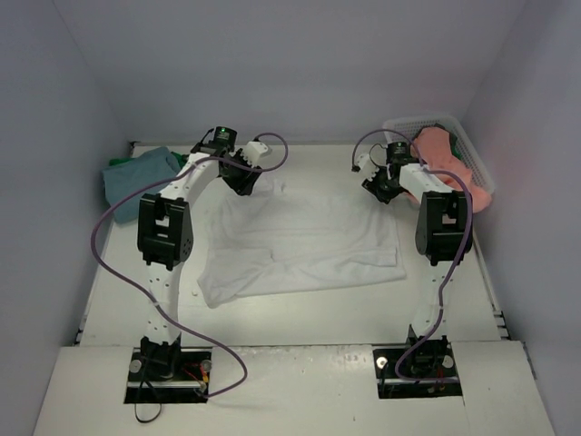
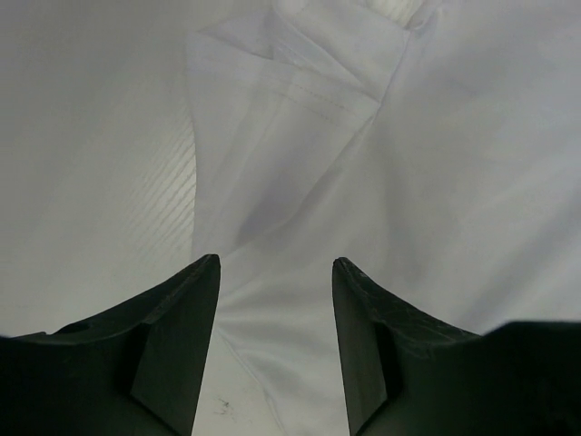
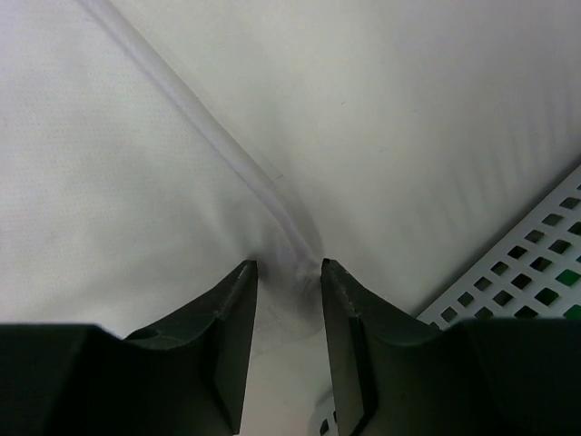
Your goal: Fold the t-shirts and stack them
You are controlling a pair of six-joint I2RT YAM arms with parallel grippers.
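Open fingers of the left gripper and right gripper sit at the far edge of the white t-shirt spread on the table, so I think they should pinch it next and fold.

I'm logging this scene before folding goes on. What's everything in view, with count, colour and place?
white cloth t-shirt: one, white, spread mid-table between the arms
blue-green cloth t-shirts: pile, number unclear, far left corner
white plastic mesh basket: one, white, far right corner
salmon pink cloth t-shirt: at least one, in the basket
white table: one, under everything
purple cables: one per arm
left hand: black fingers apart, over a folded edge of the white shirt
right hand: black fingers apart, shirt hem between the tips
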